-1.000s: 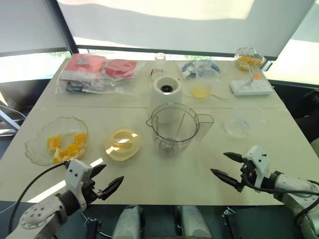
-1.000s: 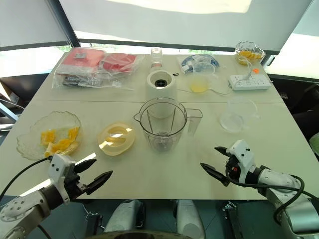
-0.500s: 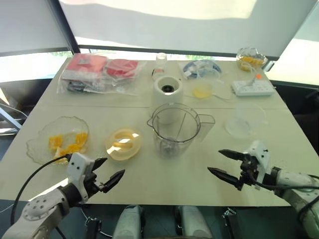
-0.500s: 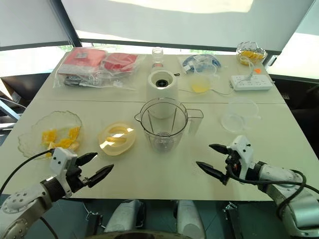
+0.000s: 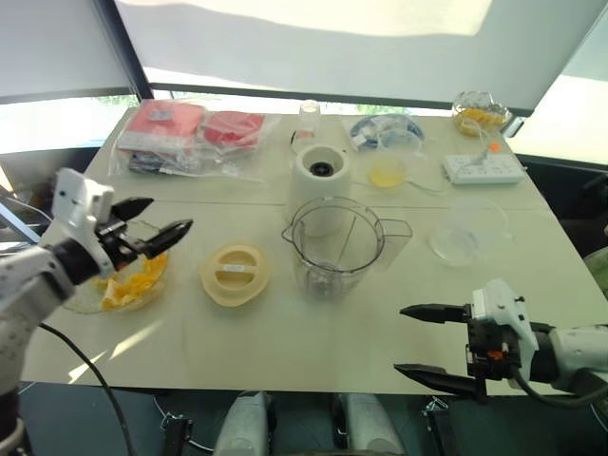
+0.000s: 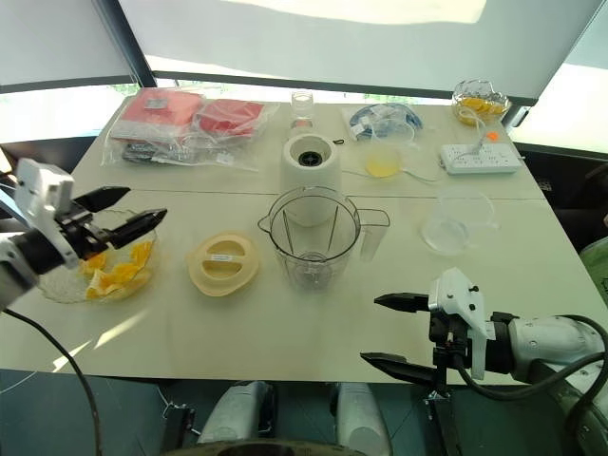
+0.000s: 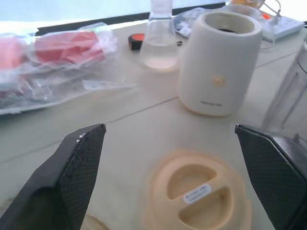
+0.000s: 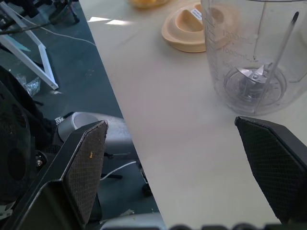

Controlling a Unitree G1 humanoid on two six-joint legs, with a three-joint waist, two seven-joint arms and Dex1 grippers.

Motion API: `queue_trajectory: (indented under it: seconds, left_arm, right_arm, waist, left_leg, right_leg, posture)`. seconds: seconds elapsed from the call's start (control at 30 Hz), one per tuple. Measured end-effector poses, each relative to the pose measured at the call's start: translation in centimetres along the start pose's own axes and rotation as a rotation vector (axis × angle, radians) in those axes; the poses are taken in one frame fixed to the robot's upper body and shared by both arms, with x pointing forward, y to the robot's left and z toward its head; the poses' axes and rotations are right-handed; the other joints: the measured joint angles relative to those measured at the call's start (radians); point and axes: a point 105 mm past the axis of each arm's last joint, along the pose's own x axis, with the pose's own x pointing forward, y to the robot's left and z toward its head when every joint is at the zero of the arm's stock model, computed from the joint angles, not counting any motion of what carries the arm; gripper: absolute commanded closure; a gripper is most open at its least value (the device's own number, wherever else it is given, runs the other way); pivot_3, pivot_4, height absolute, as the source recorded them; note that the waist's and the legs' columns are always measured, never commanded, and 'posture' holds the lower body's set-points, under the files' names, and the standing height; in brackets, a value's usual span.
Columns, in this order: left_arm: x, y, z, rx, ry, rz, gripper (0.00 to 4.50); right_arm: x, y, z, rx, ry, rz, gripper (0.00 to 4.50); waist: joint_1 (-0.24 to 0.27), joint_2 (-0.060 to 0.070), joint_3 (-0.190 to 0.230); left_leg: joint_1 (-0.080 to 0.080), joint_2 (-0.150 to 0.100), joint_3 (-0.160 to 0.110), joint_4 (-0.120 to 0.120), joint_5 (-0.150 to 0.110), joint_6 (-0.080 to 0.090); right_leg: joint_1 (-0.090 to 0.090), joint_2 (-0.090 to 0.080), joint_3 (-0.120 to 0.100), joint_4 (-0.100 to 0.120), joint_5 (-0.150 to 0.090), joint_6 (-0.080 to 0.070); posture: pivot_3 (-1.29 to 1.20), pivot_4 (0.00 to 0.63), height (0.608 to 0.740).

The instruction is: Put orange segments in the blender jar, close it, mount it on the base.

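The clear blender jar (image 5: 332, 249) stands upright and uncovered mid-table, its blades (image 8: 249, 79) visible at the bottom. Its cream lid (image 5: 234, 274) lies flat to the jar's left, and the white base (image 5: 319, 179) stands just behind the jar. At the left edge, a glass bowl (image 5: 84, 302) holds orange segments (image 5: 133, 285). My left gripper (image 5: 171, 213) hovers open over that bowl with nothing between its fingers. Over the near table edge, right of the jar, my right gripper (image 5: 400, 339) is wide open and holds nothing.
Bagged red packages (image 5: 185, 133) lie at the back left, with a glass flask (image 5: 306, 116) behind the base. A cup of yellow liquid (image 5: 385, 171), a power strip (image 5: 482, 168), a second bowl of fruit (image 5: 478, 109) and a clear glass dish (image 5: 461, 233) occupy the right side.
My left arm rose from the front edge and swung left, over the bowl of segments. My right gripper drew back toward the front edge.
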Motion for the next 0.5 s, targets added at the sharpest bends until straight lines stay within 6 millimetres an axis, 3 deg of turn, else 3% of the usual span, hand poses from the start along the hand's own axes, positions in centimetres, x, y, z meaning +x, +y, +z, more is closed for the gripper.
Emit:
queue_trajectory:
  seconds: [0.13, 0.3, 0.5]
  left_arm:
    - [-2.3, 4.2, -0.5, -0.044, 0.205, 0.153, 0.0]
    - [-4.4, 8.5, -4.8, -0.138, 0.461, 0.38, 0.0]
    - [-3.6, 8.7, -6.8, -0.151, 0.58, 0.431, 0.0]
  right_arm:
    - [0.7, 0.2, -0.1, -0.015, 0.003, 0.015, 0.03]
    - [1.5, 0.7, -0.6, 0.007, 0.008, 0.045, 0.03]
    - [1.6, 0.6, -0.5, -0.002, 0.01, 0.045, 0.03]
  waist:
    - [-0.002, 0.0, 0.001]
    - [0.001, 0.0, 0.001]
    - [0.007, -0.004, 0.001]
  left_leg:
    - [0.001, 0.0, 0.0, 0.0, 0.0, 0.0]
    - [0.002, 0.001, 0.0, 0.0, 0.0, 0.0]
    - [0.0, 0.0, 0.0, 0.0, 0.0, -0.001]
  right_leg:
    - [0.0, 0.001, 0.0, 0.001, 0.0, 0.0]
    - [0.0, -0.001, 0.0, 0.001, 0.0, -0.001]
    - [0.0, -0.003, 0.0, 0.0, 0.0, -0.001]
  posture:
    - [0.0, 0.15, 0.74]
    - [0.0, 0.15, 0.74]
    - [0.0, 0.15, 0.74]
